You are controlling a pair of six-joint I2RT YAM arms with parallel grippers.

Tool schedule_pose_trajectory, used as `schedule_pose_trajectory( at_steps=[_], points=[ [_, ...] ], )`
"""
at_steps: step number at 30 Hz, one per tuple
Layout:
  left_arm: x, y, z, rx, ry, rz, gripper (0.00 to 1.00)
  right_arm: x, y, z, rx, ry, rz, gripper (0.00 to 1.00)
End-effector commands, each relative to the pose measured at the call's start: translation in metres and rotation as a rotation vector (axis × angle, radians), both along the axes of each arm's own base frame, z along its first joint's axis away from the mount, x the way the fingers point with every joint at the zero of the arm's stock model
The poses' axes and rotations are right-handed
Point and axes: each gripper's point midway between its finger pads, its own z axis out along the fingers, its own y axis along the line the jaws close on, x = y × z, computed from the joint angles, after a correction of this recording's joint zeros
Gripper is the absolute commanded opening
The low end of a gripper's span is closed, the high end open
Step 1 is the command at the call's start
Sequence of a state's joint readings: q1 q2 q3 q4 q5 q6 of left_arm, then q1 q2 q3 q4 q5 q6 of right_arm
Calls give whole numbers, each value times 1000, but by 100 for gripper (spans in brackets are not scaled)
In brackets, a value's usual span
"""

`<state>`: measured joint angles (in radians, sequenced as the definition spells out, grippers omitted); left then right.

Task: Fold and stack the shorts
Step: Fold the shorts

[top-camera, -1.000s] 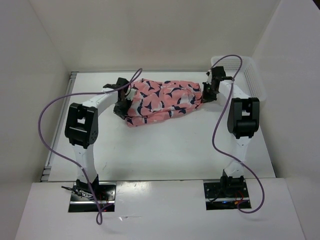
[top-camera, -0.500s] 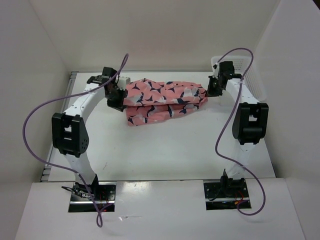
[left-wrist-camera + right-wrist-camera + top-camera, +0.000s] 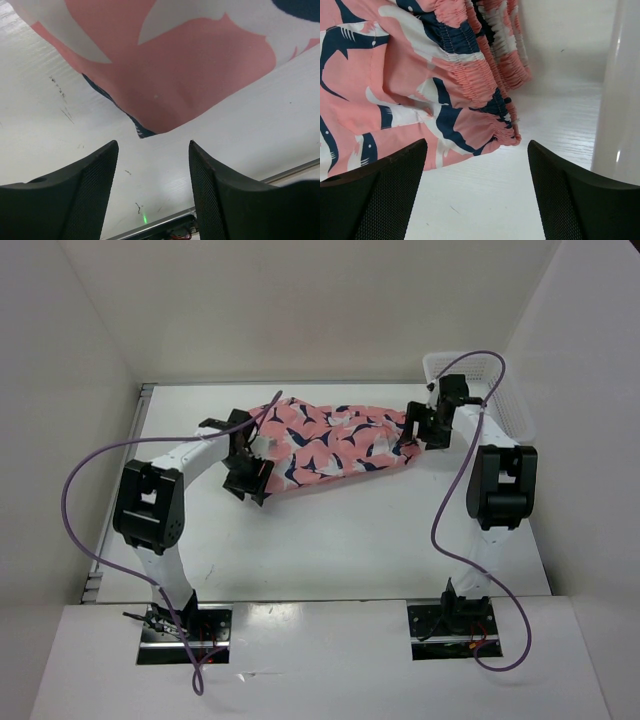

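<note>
Lying on the white tabletop [image 3: 350,530], the pink shorts [image 3: 325,445] with dark blue and white whales are spread out between the two claws. From above, the left claw [image 3: 260,478] sits at one end of the shorts and the right claw [image 3: 410,437] sits at the other end.

The left claw [image 3: 152,147] is wide open and has nothing in it. Its two black fingers [image 3: 85,195] are spread apart, with bare tabletop [image 3: 60,125] between them. The shorts [image 3: 200,65] lie just in front of this claw. A rounded pink corner of the cloth points toward the gap between the fingers but does not touch them.

The right claw [image 3: 476,145] is wide open too, and it is not holding anything. Its fingers [image 3: 570,190] are far apart above the tabletop [image 3: 485,200]. The shorts [image 3: 395,75] lie just in front of this claw and off to its left. The crinkly stretchy waistband [image 3: 485,65] is the part closest to the claw. It is near the claw but not between its fingers. The smooth white wall of the basket [image 3: 620,100] stands to the right of this claw. From above, the basket [image 3: 505,390] is just past the right claw, away from the shorts.
</note>
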<state>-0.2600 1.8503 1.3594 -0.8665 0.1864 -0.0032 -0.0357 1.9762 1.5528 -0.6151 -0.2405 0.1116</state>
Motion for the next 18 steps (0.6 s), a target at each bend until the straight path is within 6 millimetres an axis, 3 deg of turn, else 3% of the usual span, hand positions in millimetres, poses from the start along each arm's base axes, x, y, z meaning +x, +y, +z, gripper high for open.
schedule_pose_trajectory(
  at_steps=[1, 3, 5, 8, 9, 10, 12, 15, 18],
  points=[
    [12, 3, 20, -31, -61, 18, 66, 3, 10, -6, 39, -1, 8, 87],
    [18, 3, 31, -46, -85, 25, 66, -2, 20, -10, 62, 18, 7, 85],
    [30, -5, 57, -88, -151, 18, 68, -5, 27, -9, 68, 23, 11, 85],
    [39, -26, 91, -99, -245, -38, 69, -7, 40, -4, 75, 15, 42, 84],
    [44, -44, 101, -91, -284, -84, 76, -7, 46, -1, 75, 7, 54, 84],
    [49, -48, 102, -61, -313, -94, 78, -7, 46, 0, 75, 6, 54, 84],
    [47, -68, 98, -28, -341, -146, 79, -5, 46, 3, 75, -3, 55, 84],
    [48, -75, 74, 66, -384, -174, 88, -5, 50, 7, 76, -13, 64, 84],
    [54, -67, 39, 137, -408, -158, 94, -5, 50, 18, 71, -40, 73, 84]
  ],
)
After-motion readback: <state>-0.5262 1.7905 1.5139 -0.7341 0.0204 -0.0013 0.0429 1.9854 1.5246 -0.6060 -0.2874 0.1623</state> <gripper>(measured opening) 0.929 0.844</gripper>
